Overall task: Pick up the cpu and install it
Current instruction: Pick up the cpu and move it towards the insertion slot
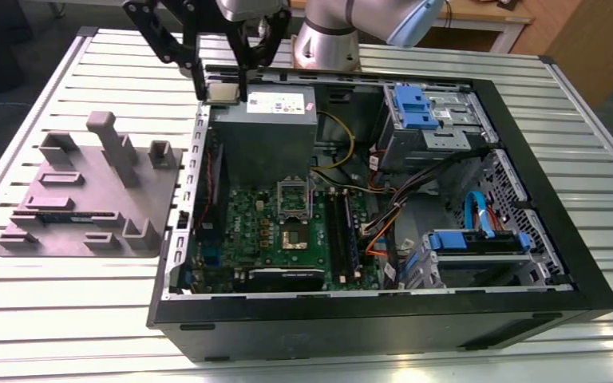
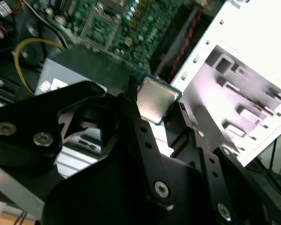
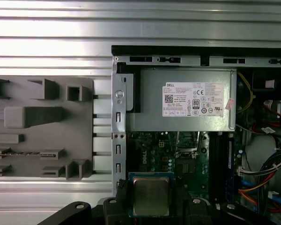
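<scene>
hand (image 1: 221, 86) closed on cpu (image 1: 221, 93) by its edges, held in the air above the case (image 1: 562, 239) corner, in exterior view at 11 o'clock from socket (image 1: 294, 231), tray (image 1: 83, 199) at 7 o'clock from cpu. Risk: thin edge grip, cpu may tilt or slip; skewed seating could bend socket pins

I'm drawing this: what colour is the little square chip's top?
Silvery grey, with a blue-green rim. The cpu shows best in the first wrist view.
</scene>
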`<state>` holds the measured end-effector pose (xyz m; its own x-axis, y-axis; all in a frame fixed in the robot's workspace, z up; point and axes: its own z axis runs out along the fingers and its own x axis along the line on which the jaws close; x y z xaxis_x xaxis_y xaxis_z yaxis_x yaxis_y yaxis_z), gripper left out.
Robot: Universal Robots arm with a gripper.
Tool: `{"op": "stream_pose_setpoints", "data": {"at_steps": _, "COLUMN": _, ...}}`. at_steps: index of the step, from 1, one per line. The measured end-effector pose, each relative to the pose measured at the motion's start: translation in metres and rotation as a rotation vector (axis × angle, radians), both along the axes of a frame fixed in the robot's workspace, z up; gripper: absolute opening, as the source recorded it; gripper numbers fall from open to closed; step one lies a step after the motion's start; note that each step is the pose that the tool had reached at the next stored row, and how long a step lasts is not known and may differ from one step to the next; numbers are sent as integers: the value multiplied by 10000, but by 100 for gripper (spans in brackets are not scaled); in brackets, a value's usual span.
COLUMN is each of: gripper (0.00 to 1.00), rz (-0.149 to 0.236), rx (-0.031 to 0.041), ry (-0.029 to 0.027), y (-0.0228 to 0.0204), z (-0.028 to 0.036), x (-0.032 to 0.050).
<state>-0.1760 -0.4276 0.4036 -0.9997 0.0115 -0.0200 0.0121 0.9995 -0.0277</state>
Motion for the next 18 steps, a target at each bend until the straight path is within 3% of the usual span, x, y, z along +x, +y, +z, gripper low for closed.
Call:
{"op": "stream_pose_setpoints", "data": {"at_steps": 11, "gripper": 47, "rz": 2, "rx": 1, "ry": 16, "y": -29, "z": -52, "x": 410}}
{"op": "stream_pose_setpoints", "data": {"at_steps": 18, "gripper": 47, "rz": 1, "rx": 16, "ry": 26, "y": -99, "z": -143, "x": 558}}
